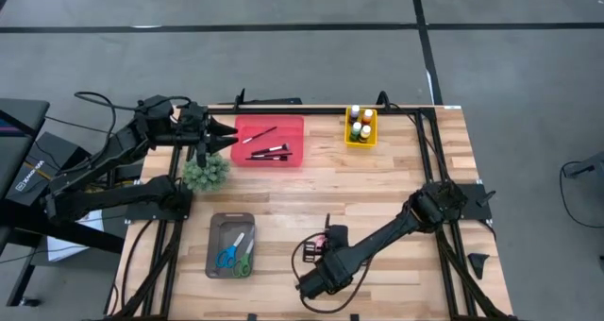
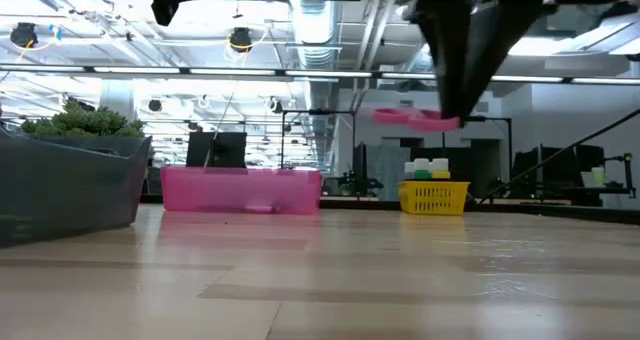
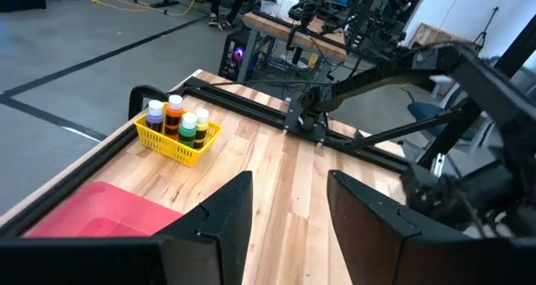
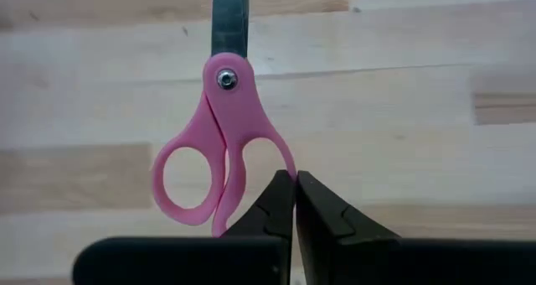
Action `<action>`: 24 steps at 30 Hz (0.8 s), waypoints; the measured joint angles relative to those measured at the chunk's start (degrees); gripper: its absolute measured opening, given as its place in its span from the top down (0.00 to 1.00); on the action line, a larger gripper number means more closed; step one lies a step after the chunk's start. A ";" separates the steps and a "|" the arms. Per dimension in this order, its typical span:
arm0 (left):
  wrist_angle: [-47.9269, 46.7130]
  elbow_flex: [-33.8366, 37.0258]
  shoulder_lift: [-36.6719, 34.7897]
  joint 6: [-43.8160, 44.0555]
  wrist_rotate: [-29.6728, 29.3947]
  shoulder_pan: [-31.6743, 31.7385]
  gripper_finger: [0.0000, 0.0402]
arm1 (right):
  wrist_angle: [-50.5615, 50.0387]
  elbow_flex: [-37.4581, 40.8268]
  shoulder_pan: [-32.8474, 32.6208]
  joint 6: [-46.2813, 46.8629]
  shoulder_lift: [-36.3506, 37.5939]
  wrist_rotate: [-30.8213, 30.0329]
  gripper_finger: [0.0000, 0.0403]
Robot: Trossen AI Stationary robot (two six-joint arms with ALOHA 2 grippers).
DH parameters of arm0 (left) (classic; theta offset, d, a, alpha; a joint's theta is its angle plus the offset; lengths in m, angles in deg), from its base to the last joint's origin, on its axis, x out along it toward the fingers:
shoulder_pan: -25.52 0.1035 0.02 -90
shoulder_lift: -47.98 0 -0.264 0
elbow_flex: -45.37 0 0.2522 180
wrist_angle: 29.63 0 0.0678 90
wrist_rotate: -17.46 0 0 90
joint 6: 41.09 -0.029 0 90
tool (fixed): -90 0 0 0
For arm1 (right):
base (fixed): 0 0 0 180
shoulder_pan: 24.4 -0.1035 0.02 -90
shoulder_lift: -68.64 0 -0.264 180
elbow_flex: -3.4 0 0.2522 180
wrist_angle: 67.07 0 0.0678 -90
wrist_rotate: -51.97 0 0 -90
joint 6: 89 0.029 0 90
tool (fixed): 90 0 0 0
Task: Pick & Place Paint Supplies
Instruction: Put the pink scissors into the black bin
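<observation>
Several paint bottles (image 1: 360, 125) stand in a yellow basket (image 3: 191, 149) at the table's far side. Dark-handled paintbrushes (image 1: 268, 152) lie in a pink tray (image 1: 247, 127) to its left. My left gripper (image 1: 226, 132) hovers open at that tray's left edge with nothing between its fingers (image 3: 228, 209). Near the table's front edge my right gripper (image 1: 326, 245) is shut on a pair of pink scissors (image 4: 219, 142), which hang in the air above the table in the low view (image 2: 412, 118). My right gripper pinches the rim of one handle loop (image 4: 286, 163) of the pink scissors between its two fingertips (image 4: 272, 203). The fingers come from above, slanting down. The scissors are lifted clear of the table, lying about level with blades closed (image 4: 230, 21) and pointing away from the fingers.
A grey tray (image 1: 215, 228) with blue and green scissors sits at the front left. A fuzzy green plant tuft (image 1: 206, 173) stands between it and the pink tray. Bare wood (image 1: 377, 184) stretches across the table's middle and right.
</observation>
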 joint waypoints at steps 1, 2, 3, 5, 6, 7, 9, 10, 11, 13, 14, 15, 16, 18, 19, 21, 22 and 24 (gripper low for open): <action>-0.20 0.00 0.00 -0.85 -0.10 0.00 0.63 | -0.52 0.07 -0.08 -1.52 0.26 0.74 1.00; -0.52 0.00 0.00 -1.99 -0.28 0.00 0.63 | -0.79 0.08 -0.11 -3.47 0.52 1.25 1.00; -0.86 0.00 0.19 -3.11 -0.34 0.00 0.63 | -1.19 0.03 0.06 -5.26 0.72 1.69 1.00; -0.54 0.46 0.50 -4.49 -0.37 0.00 0.63 | -1.63 0.14 0.36 -8.80 1.26 3.09 1.00; -0.77 1.01 0.49 -4.78 -0.76 0.00 0.63 | -1.59 0.14 0.71 -11.20 1.53 3.34 1.00; -0.90 1.64 0.48 -5.03 -1.62 0.00 0.63 | -1.56 0.10 1.04 -13.09 1.82 3.78 1.00; -0.64 3.10 0.48 -5.26 -3.68 0.00 0.63 | -1.54 0.10 1.66 -16.39 2.41 4.87 1.00; -0.54 4.04 0.48 -5.29 -4.35 0.00 0.63 | -1.56 0.10 2.04 -17.79 2.55 5.09 1.00; -0.28 5.10 0.48 -5.28 -4.75 0.00 0.63 | -1.54 0.08 2.40 -18.82 2.60 5.42 1.00; 0.37 7.05 0.41 -5.28 -5.00 0.00 0.63 | -1.52 0.08 3.15 -21.41 2.57 6.83 1.00; 0.69 7.94 0.29 -5.27 -4.99 0.00 0.63 | -1.48 0.08 3.57 -23.10 2.55 7.61 1.00; 1.26 8.78 0.26 -5.28 -4.98 0.00 0.63 | -1.51 0.08 3.99 -24.96 2.56 8.40 1.00; 1.82 9.62 0.28 -5.22 -4.98 0.00 0.63 | -1.50 0.08 4.43 -26.92 2.55 9.22 1.00; 2.12 10.81 0.32 -4.82 -4.97 0.00 0.63 | -1.50 0.08 5.24 -31.08 2.55 9.94 1.00; 2.41 10.95 0.33 -4.82 -4.89 0.00 0.63 | -1.49 0.09 5.62 -33.08 2.61 9.98 1.00; 3.35 10.95 0.28 -4.83 -4.15 0.00 0.63 | -1.08 1.80 6.46 -37.19 4.19 9.93 1.00; 3.85 10.95 0.27 -4.84 -4.05 0.00 0.63 | -1.40 3.37 6.91 -38.35 5.52 9.91 1.00; 5.22 10.95 0.28 -4.82 -3.99 0.00 0.63 | -1.48 7.60 7.88 -39.73 8.81 9.66 1.00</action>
